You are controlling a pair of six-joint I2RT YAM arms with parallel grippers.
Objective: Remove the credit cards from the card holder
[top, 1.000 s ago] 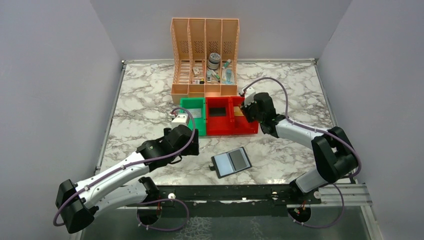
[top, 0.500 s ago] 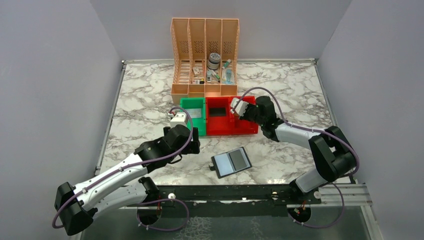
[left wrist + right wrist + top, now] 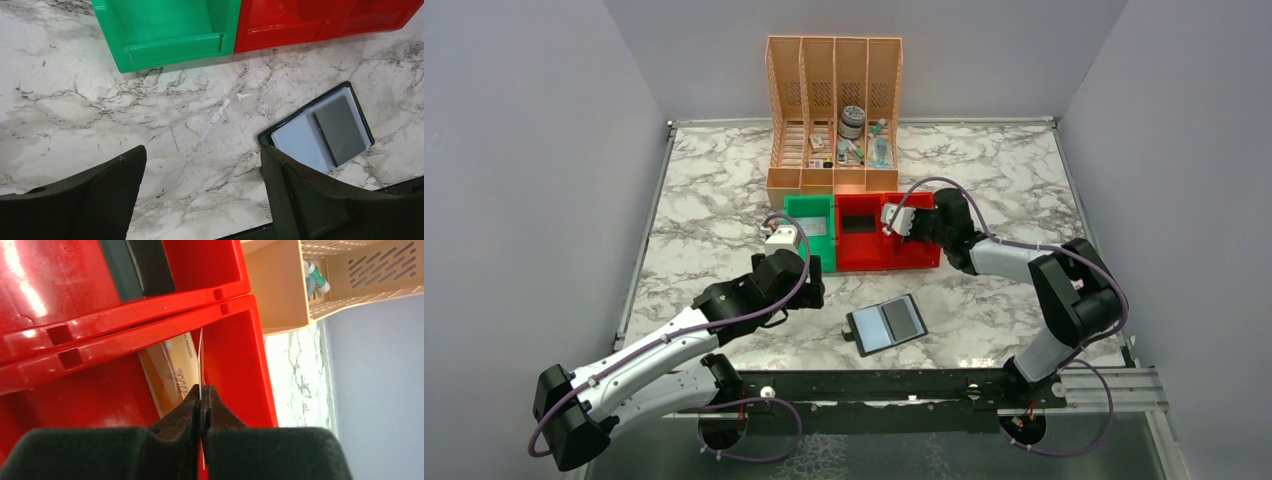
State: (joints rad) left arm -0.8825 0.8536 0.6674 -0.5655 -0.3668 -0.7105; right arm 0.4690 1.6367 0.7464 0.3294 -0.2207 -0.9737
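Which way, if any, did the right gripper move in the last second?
Yes. The right gripper, pinching a pale card, mostly turned in place over the right red bin, near its left wall.

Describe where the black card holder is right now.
In the top view, the card holder lies open on the marble table, centre front near the front edge, a little in front of the red bins.
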